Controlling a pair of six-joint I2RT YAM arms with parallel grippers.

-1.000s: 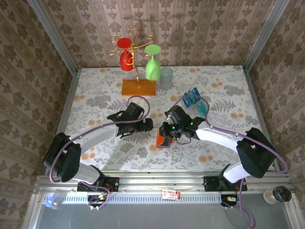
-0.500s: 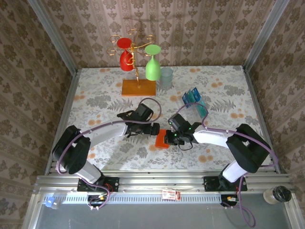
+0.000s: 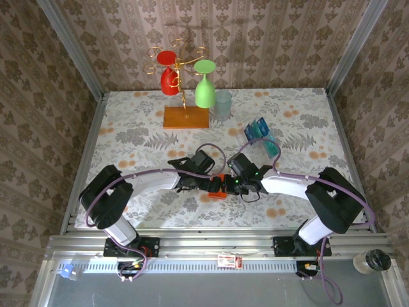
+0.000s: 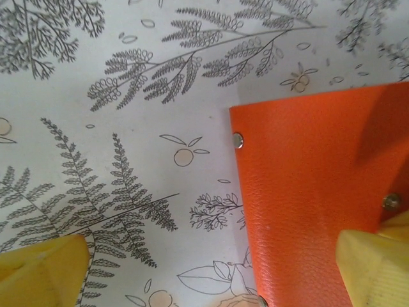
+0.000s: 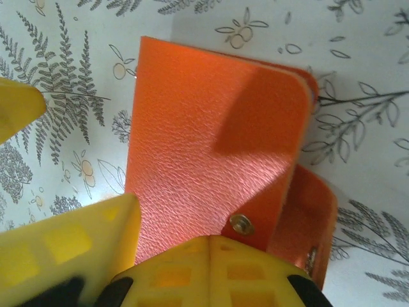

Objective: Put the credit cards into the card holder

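**Wallet lying shut-side up between both grippers, cards waiting in the rack**

The wallet (image 3: 217,192) is lying orange side up on the table (image 3: 128,121) near the front edge, with a snap (image 5: 241,224) flap showing at one side. The left gripper (image 4: 208,265) is standing wide open and holding nothing, one finger hanging over the wallet's edge and the other over bare table. The right gripper (image 5: 211,256) is closed tight with its tips sitting at the flap. Whether it is nipping any leather cannot be told. The wallet is looking light, soft and floppy, likely to sag at its fold and slide on the table, so one gripper pinching a free flap edge while the other pins the body seems wisest. The cards (image 3: 257,130) are standing in the rack (image 3: 271,146), well apart behind. They are looking thin, stiff and slick, best pinched by their exposed top edges.
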